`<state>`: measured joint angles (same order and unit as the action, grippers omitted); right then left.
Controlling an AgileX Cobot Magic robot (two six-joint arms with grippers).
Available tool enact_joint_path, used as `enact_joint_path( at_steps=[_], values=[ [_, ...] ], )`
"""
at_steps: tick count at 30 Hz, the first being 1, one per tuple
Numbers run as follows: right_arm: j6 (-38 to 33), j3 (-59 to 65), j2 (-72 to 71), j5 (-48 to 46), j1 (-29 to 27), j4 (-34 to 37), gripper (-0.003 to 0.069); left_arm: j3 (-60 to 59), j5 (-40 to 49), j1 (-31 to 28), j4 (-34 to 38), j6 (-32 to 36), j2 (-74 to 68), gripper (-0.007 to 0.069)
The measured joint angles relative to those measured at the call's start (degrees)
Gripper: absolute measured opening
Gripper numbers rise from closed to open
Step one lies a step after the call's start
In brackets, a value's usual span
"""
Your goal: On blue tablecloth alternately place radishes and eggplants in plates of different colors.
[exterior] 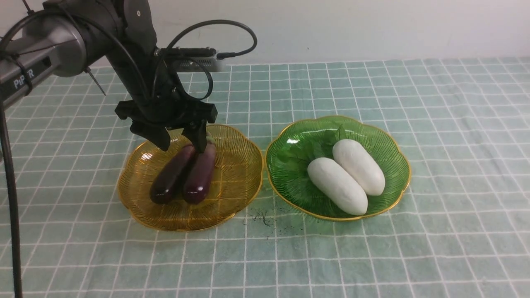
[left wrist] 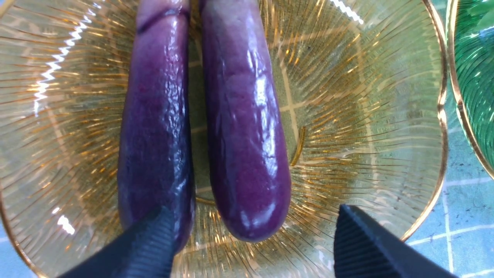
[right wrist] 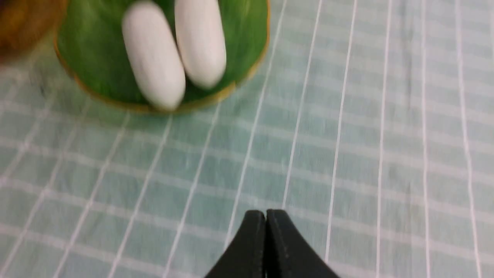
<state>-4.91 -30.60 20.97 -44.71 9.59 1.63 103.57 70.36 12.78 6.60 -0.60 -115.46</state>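
Note:
Two dark-purple eggplants (exterior: 184,171) lie side by side in the amber-yellow plate (exterior: 236,182). Two white radishes (exterior: 345,176) lie side by side in the green plate (exterior: 290,165) to its right. My left gripper (exterior: 182,142) hangs open just above the far ends of the eggplants, holding nothing. In the left wrist view both eggplants (left wrist: 243,127) lie in the amber plate (left wrist: 366,116), with the open gripper (left wrist: 254,227) over them. My right gripper (right wrist: 266,216) is shut and empty over bare blue tablecloth (right wrist: 347,154); the radishes (right wrist: 173,50) lie further off. It is out of the front view.
The tablecloth (exterior: 414,248) covers the whole table. Small dark specks (exterior: 261,217) lie on it in front, between the two plates. A pale wall (exterior: 372,25) runs along the far edge.

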Motion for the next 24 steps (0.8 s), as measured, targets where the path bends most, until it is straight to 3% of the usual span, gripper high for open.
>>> enact_joint_path(
  at_steps=[7,18,24],
  values=[
    [0.0,11.8,-19.4,19.3,0.0,-2.0,-0.0015,0.0,0.0,0.0,0.0,0.0,0.0,0.0500],
    [0.6,14.6,-21.3,20.2,0.0,-2.9,-0.0015,0.0,0.0,0.0,0.0,0.0,0.0,0.0471],
    [0.7,14.6,-21.3,20.2,0.0,-2.9,-0.0015,0.0,0.0,0.0,-0.6,0.0,0.0,0.0267]
  ],
)
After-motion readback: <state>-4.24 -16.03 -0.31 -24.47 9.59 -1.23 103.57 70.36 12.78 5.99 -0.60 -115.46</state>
